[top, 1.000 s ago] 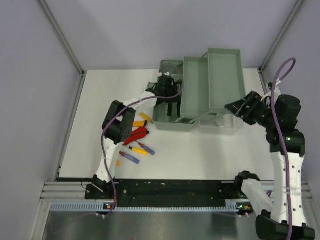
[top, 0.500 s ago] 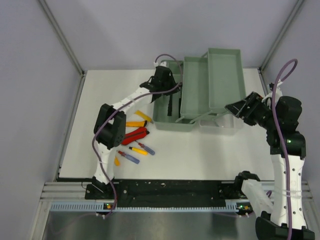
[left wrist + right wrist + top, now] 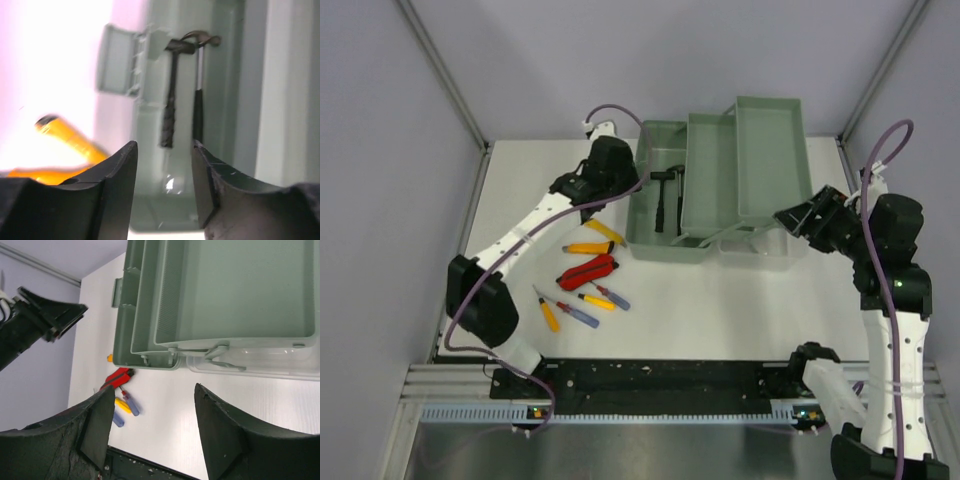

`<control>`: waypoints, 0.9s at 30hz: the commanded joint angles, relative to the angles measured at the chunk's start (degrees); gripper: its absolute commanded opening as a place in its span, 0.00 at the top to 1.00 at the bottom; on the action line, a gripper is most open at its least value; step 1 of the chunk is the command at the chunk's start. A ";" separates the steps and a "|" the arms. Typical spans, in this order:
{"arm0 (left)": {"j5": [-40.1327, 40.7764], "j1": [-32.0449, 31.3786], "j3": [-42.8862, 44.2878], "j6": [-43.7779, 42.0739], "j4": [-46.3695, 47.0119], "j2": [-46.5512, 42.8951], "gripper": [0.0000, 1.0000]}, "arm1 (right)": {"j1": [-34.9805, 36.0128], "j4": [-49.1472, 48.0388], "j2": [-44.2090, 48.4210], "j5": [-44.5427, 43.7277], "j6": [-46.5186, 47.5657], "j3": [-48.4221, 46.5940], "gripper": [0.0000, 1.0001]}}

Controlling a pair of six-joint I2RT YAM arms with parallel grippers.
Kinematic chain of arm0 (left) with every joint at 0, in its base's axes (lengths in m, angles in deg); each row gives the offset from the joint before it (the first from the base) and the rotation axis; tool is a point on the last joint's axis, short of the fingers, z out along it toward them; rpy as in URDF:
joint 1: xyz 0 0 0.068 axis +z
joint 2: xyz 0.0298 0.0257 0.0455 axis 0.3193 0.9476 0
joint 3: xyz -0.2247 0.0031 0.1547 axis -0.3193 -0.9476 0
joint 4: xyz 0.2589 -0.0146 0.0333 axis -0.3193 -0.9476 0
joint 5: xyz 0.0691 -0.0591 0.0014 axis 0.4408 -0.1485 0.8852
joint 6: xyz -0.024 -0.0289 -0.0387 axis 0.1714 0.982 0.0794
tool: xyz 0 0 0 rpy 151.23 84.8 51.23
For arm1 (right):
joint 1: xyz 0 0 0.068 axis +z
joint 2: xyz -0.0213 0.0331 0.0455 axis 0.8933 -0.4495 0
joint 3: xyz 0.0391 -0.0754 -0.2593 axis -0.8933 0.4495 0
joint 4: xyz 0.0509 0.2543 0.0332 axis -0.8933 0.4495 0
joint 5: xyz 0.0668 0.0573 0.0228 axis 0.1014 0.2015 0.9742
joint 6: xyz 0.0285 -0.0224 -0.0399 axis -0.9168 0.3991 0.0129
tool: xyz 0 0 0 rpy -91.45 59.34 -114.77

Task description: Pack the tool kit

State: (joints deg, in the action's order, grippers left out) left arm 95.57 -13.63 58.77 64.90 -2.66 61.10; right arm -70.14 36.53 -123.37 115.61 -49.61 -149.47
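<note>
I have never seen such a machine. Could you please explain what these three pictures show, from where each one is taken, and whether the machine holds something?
These are two robot arms fixed at the near edge of a white table. One camera looks down from above; the other two sit on the wrists, so each shows its own fingers. The left hand hangs beside the open green toolbox, open and empty. Two hammers lie inside the box. The right hand is at the box's right end, also open and empty. Loose on the table lie red pliers, a yellow-handled tool and small screwdrivers.

white table (image 3: 740, 300), grey enclosure walls (image 3: 400, 190).
</note>
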 commanded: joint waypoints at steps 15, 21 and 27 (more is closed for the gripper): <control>7.36 3.68 -33.36 -2.59 -15.86 -39.13 0.02 | 21.68 -2.48 -6.45 -4.53 13.77 -11.88 0.27; 11.14 6.93 -27.66 -4.78 -19.65 -45.10 0.02 | 46.01 -7.39 -16.28 -17.79 22.54 -15.31 0.18; 20.70 7.03 -13.96 -6.46 -27.38 -47.74 0.01 | 56.41 -14.78 -31.75 -16.58 33.35 -19.35 0.17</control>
State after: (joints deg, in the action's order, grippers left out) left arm 107.76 -6.90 35.89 60.27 -26.55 16.58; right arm -18.69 28.33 -147.00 101.45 -26.13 -165.20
